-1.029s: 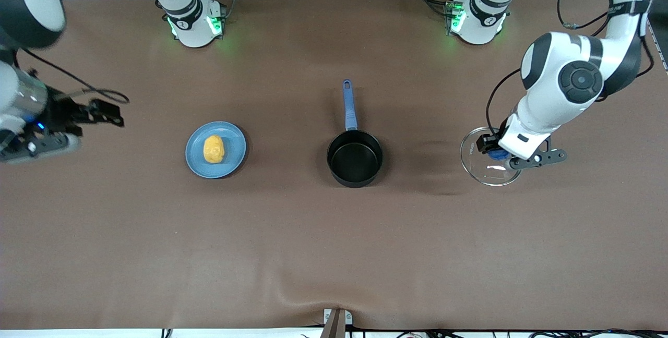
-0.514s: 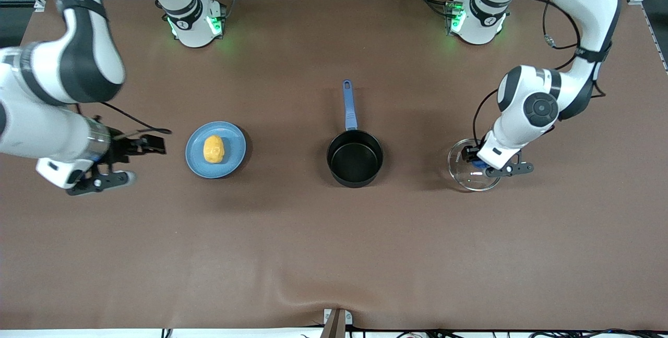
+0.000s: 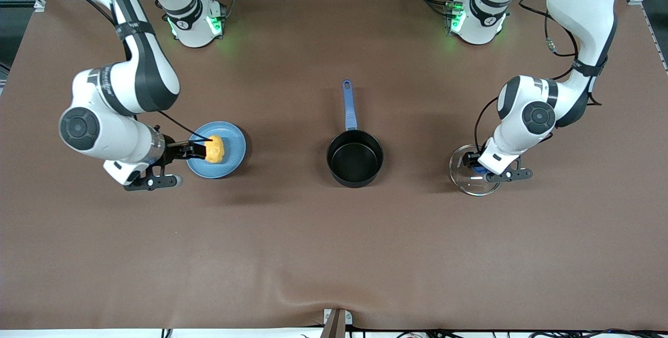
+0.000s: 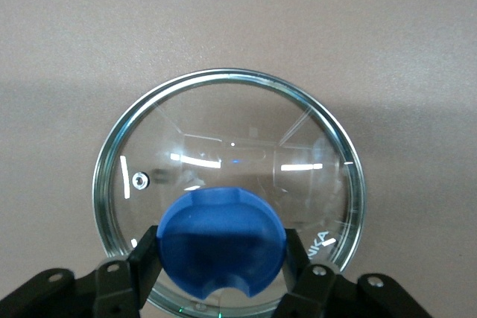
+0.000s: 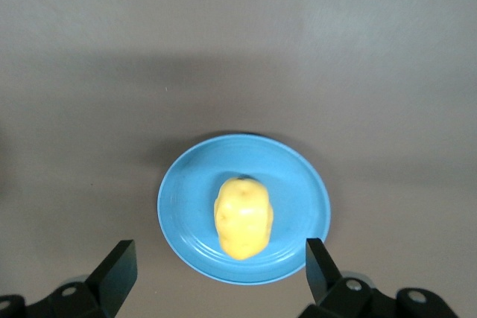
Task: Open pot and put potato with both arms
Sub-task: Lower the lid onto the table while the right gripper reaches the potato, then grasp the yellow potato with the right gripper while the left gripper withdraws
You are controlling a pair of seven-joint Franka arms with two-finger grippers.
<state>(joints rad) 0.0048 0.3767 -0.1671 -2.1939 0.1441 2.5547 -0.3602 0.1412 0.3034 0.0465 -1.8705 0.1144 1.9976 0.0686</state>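
The black pot point(image 3: 355, 158) stands open at the table's middle, its blue handle point(image 3: 348, 103) pointing toward the robots' bases. Its glass lid point(image 3: 469, 181) is low over or on the table toward the left arm's end. My left gripper point(image 3: 477, 169) is shut on the lid's blue knob point(image 4: 223, 240), as the left wrist view point(image 4: 222, 243) shows, with the lid's rim point(image 4: 223, 76) below. The yellow potato point(image 3: 214, 149) lies on a light-blue plate point(image 3: 232, 142). My right gripper point(image 3: 194, 151) is open and empty over the plate's edge, its jaws wide either side of the potato point(image 5: 244, 216) in the right wrist view point(image 5: 218, 252).
The plate point(image 5: 298, 184) lies toward the right arm's end of the brown table point(image 3: 334, 249). Both arm bases stand along the table's edge farthest from the front camera. A small bracket point(image 3: 335, 320) sits at the nearest edge.
The right arm swung in from the table's end and its gripper now hangs over the plate's edge. The left gripper moved the lid slightly toward the pot and lower.
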